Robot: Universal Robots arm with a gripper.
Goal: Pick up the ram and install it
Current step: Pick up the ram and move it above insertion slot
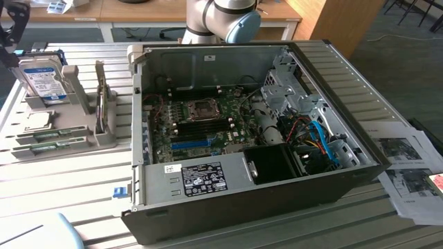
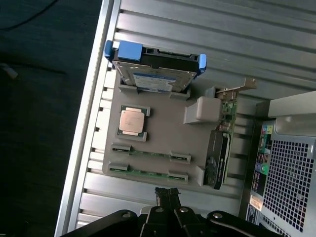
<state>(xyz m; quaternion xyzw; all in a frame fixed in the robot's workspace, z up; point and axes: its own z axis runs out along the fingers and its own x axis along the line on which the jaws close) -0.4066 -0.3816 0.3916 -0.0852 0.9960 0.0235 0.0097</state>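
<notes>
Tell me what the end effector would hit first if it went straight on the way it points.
The shut end effector points at the grey tray; it would probably meet the ram nearest it first, though depth is unclear.

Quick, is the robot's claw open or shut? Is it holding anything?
Gripper: shut, nothing seen in it. Both ram sticks lie in the tray.
</notes>
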